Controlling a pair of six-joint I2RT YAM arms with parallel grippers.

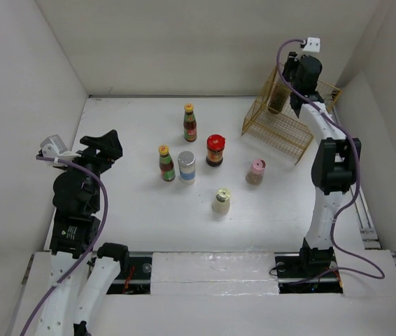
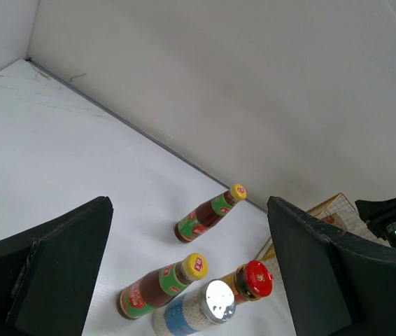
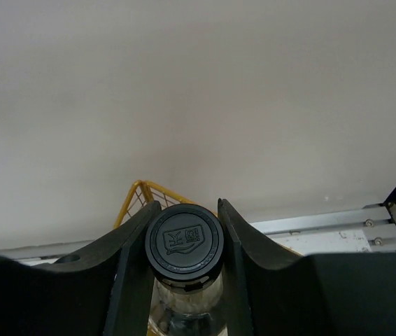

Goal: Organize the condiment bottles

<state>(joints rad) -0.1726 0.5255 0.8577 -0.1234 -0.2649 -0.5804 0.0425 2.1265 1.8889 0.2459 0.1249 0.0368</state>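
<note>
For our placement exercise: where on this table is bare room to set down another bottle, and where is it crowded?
Free: the near strip between the cream-capped bottle and the arm bases; the far-left corner between the left gripper and the back wall. Crowded: the near yellow-capped bottle beside the silver-capped jar.

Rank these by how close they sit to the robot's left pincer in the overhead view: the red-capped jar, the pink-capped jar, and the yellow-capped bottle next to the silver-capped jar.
1. The yellow-capped bottle, nearest, just right of the left pincer and beside the silver-capped jar.
2. The red-capped jar, around the middle.
3. The pink-capped jar, farthest, well off to the right.
</note>
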